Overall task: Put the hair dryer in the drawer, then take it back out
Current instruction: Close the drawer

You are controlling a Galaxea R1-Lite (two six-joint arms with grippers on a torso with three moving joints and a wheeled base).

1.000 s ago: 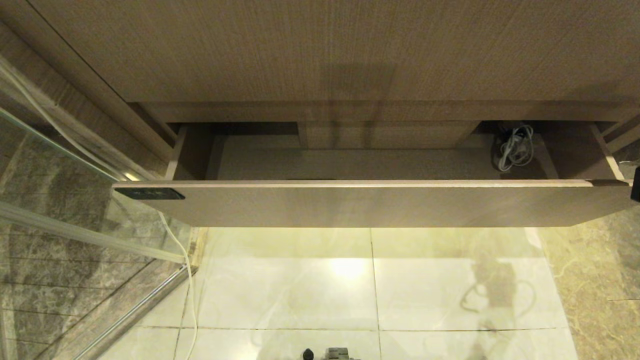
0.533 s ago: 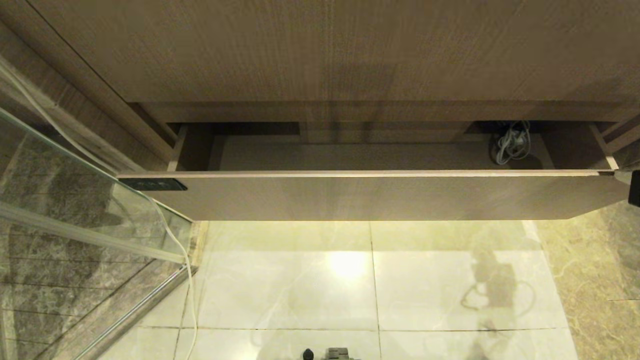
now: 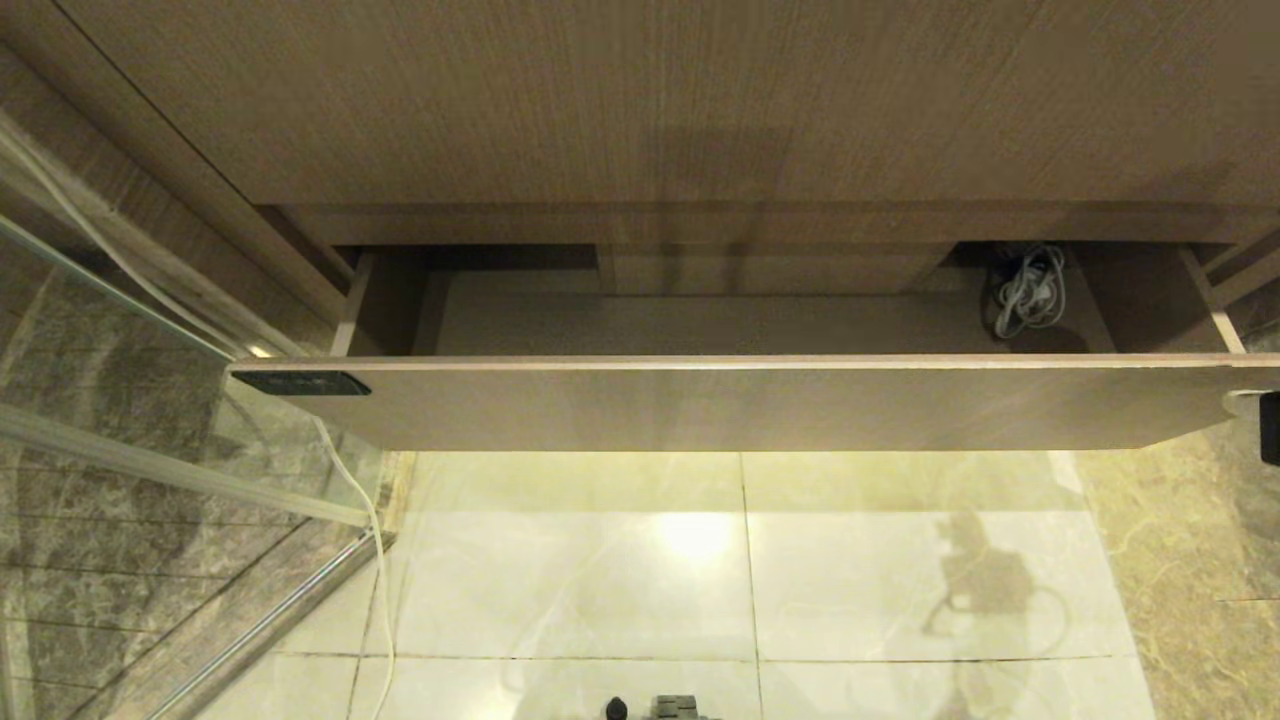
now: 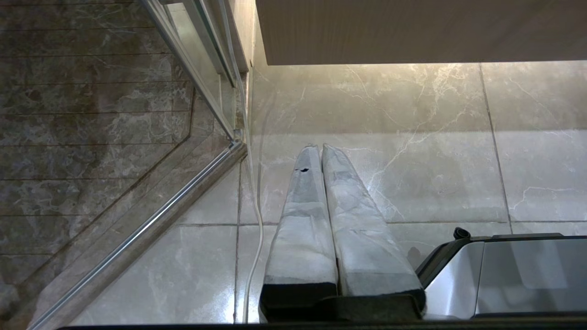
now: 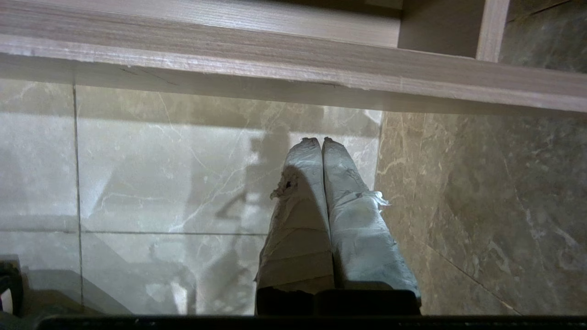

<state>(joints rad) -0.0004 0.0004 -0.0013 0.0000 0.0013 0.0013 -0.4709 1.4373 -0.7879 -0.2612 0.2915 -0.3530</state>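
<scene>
Left gripper [image 4: 321,149] is hanging parked over the floor tiles [image 3: 700,560], fingers pressed together, empty; the drawer [image 3: 760,405] is standing open; a coiled grey cord [image 3: 1025,290] is lying at its rear right corner, the hair dryer itself hidden from view; right gripper [image 5: 321,141], fingers pressed together and empty, is hovering just below the drawer front's right end, plainly the nearer arm.

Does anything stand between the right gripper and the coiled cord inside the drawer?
Yes: the drawer's front panel. The right gripper, fingers shut, hangs outside it near its right end; the grey cord lies behind it, right rear.
</scene>
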